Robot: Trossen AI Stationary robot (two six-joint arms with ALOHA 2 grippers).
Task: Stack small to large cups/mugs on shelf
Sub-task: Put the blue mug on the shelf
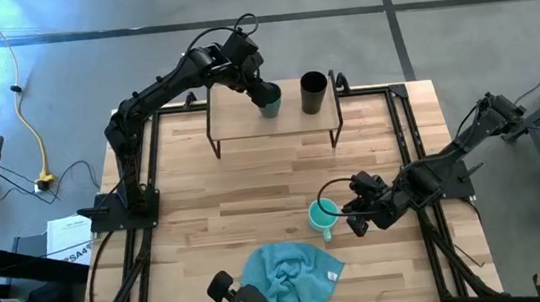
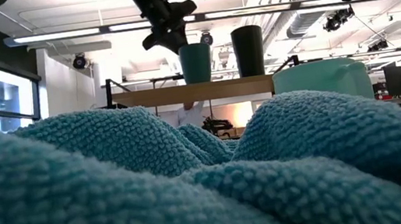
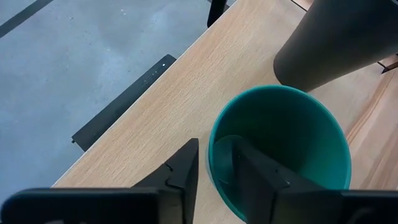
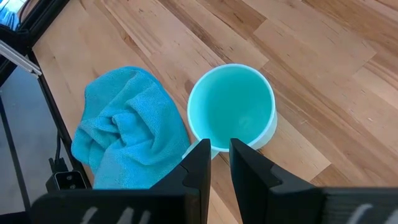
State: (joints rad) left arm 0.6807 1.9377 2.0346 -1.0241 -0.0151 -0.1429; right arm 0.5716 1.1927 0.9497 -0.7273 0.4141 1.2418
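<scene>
On the shelf [image 1: 273, 131] the short dark teal cup [image 3: 280, 143] stands upright next to the tall black cup [image 3: 336, 37]. My left gripper [image 3: 214, 149] is open at the teal cup's rim, one finger inside and one outside, with a gap to the wall on each side. The light turquoise mug [image 4: 231, 106] stands on the table near the blue cloth [image 4: 124, 124]. My right gripper [image 4: 215, 146] is nearly shut above the mug. My right gripper holds nothing, and the mug's handle points toward the table's front edge. The fingers slant down from the table's right side. The mug stands upright on the table.
The blue cloth [image 1: 288, 275] lies crumpled near the table's front edge, just left of the mug, and fills the low view. The shelf stands on thin black legs [image 1: 213, 142] at the table's far side, with bare tabletop [image 1: 254, 188] between it and the mug.
</scene>
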